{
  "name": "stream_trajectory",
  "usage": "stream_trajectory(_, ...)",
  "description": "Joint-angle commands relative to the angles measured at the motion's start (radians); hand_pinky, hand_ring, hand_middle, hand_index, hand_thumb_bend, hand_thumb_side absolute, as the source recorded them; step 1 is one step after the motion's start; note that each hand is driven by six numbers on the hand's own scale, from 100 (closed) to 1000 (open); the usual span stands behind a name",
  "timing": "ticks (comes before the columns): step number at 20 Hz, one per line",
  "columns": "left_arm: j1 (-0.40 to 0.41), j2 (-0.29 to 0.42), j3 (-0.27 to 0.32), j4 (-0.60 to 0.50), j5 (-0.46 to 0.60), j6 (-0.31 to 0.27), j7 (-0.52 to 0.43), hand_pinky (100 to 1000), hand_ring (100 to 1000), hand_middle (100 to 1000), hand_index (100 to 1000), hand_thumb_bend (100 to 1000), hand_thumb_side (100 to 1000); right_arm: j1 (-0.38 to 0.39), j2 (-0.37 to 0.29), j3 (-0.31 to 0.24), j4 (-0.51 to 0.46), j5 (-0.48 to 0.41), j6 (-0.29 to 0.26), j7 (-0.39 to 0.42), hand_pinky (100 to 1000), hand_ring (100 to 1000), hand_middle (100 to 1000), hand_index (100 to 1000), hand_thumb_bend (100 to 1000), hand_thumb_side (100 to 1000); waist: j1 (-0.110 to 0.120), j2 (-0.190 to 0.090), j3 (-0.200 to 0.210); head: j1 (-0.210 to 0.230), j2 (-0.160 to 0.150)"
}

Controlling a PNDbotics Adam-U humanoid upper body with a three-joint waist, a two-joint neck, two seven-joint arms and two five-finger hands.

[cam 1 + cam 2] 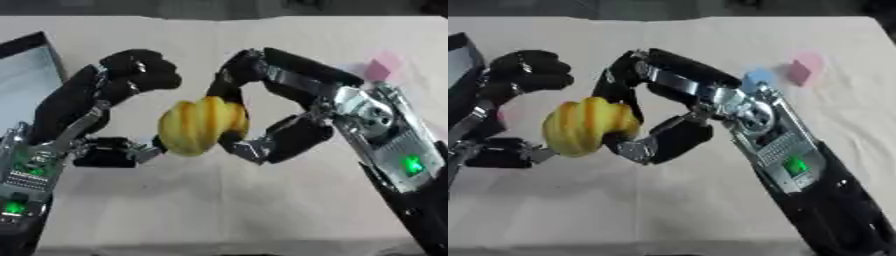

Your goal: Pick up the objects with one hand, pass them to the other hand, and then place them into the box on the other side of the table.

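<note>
A yellow ridged object (201,125) hangs above the middle of the table. My right hand (289,135) is shut on it, fingers curled over its top right and the thumb under its lower right. My left hand (105,90) comes in from the left. Its bent fingers (144,70) stand apart from the object, above and to its left. The left thumb (118,152) reaches toward the object's lower left edge, and I cannot tell whether it touches. A dark-rimmed box (48,47) with a pale inside lies at the left edge.
A pink block (800,71) and a pale blue thing (756,77) lie on the table at the back right, behind my right forearm. The tan tabletop (219,210) stretches toward the near edge.
</note>
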Motion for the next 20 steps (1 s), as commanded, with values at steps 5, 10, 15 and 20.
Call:
stream_trajectory(5,-0.005,0.013,-0.001,-0.023,0.009,-0.014,0.012,856,794,719,879,329,100,-0.008,-0.002,-0.013,-0.021,-0.07,0.083,0.019,669,344,395,416,100,100,0.0,-0.013,-0.001,-0.004,-0.002)
stream_trajectory(10,-0.003,0.014,-0.001,-0.027,0.0,-0.021,0.017,850,793,717,879,344,100,-0.008,0.0,-0.023,-0.009,-0.111,0.126,0.019,650,347,398,419,100,100,-0.002,-0.013,-0.002,-0.004,-0.002)
stream_trajectory(15,-0.005,0.013,-0.006,-0.028,-0.013,-0.028,0.018,845,793,717,880,358,100,-0.015,0.004,-0.033,0.007,-0.133,0.137,0.003,651,350,402,422,100,100,-0.002,-0.013,-0.004,-0.004,-0.002)
stream_trajectory(20,-0.006,0.012,-0.011,-0.027,-0.018,-0.034,0.02,843,793,717,880,361,100,-0.021,0.007,-0.032,0.02,-0.136,0.143,-0.012,650,351,403,423,100,100,-0.001,-0.013,-0.004,-0.005,-0.002)
